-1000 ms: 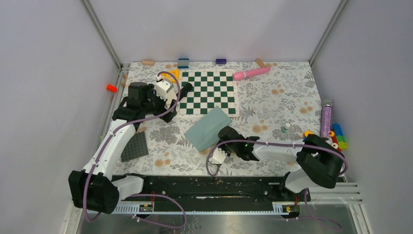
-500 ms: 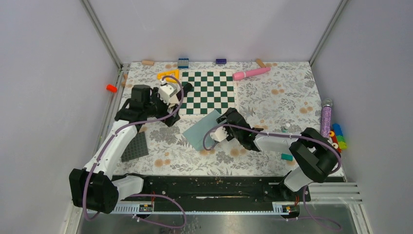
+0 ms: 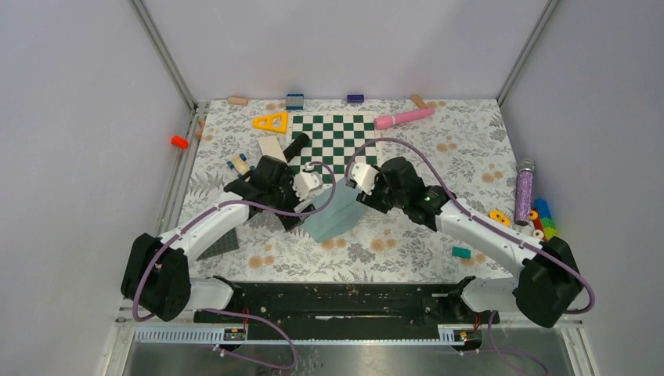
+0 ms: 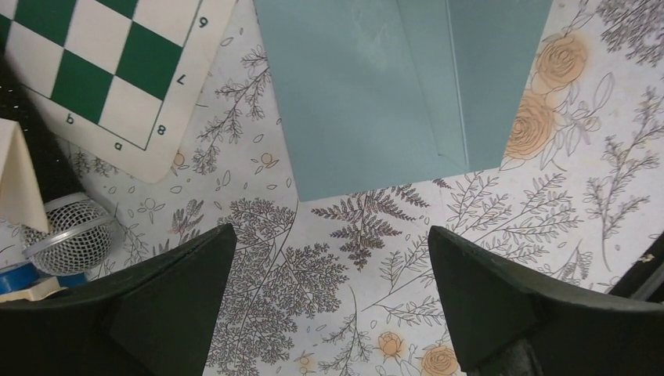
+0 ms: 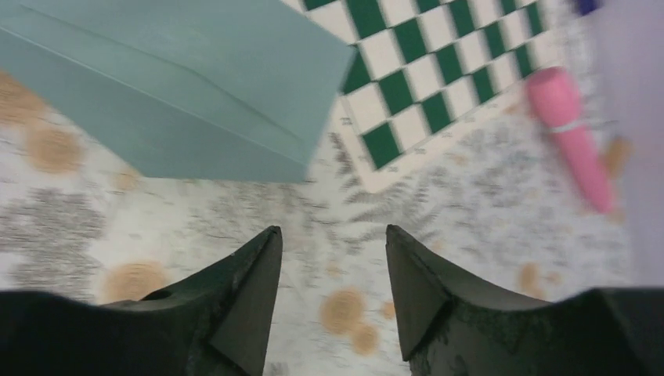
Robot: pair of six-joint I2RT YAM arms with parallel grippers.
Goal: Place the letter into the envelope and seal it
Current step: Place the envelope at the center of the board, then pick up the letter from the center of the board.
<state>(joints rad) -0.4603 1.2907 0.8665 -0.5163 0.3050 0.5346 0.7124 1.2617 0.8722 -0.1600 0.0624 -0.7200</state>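
The teal envelope lies flat on the floral table, its far corner over the chessboard's near edge. It also shows in the left wrist view and the right wrist view. A cream folded sheet, apparently the letter, lies left of the chessboard beside a black microphone; its edge shows in the left wrist view. My left gripper is open and empty just left of the envelope. My right gripper is open and empty at the envelope's far right corner.
The green-white chessboard is behind the envelope. A black microphone, yellow triangle and pink cylinder lie around it. A dark baseplate is under my left arm. A purple tube and small teal block lie at the right.
Both arms have swung in to the envelope: the left from the far left, the right from the near side round to the far right corner. The cream sheet is now uncovered.
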